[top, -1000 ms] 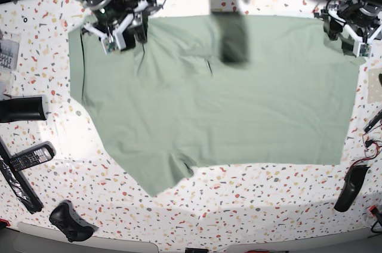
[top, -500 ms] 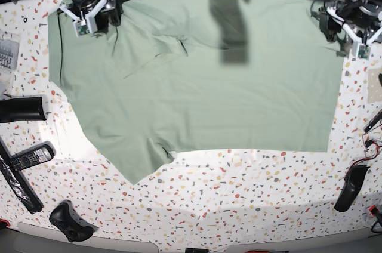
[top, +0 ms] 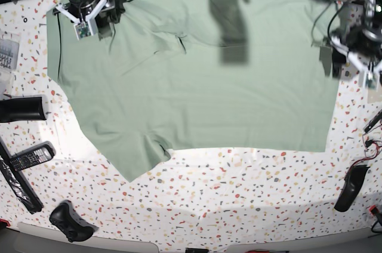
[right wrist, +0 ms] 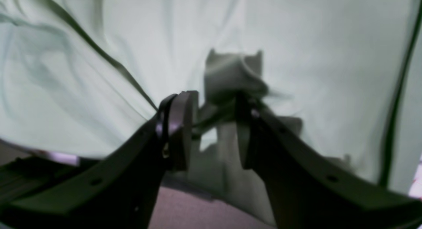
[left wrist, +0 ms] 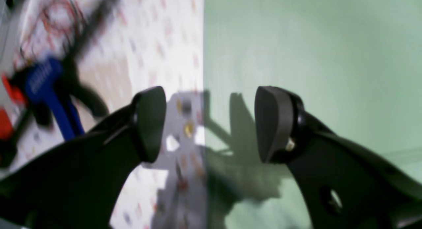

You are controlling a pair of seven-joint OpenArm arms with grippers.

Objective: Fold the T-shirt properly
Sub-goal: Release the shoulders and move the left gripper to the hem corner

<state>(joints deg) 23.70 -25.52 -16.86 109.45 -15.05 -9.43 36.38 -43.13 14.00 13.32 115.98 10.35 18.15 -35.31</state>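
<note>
The pale sage-green T-shirt point(top: 209, 86) lies spread wide over the speckled table, one sleeve pointing to the near left. At the far left, my right gripper point(top: 88, 23) hangs over the shirt's upper corner. In the right wrist view its jaws point(right wrist: 211, 133) are part open and empty above a bunched ridge of the T-shirt point(right wrist: 296, 57), and creases run out from the ridge. My left gripper point(top: 353, 56) hangs at the shirt's right edge. In the left wrist view it point(left wrist: 211, 123) is open and empty, straddling the straight edge of the T-shirt point(left wrist: 313, 41) from above.
Along the left edge are a black cylinder point(top: 21, 110), a remote point(top: 30, 157) and a game controller point(top: 71, 222). A dark tool point(top: 351, 187) and cables lie at the right edge. A blurred blue-handled tool point(left wrist: 49, 87) lies beside the left gripper.
The right gripper has pulled its corner of the shirt to the far left, and the whole shirt slid that way. The left gripper has come nearer along the right edge.
</note>
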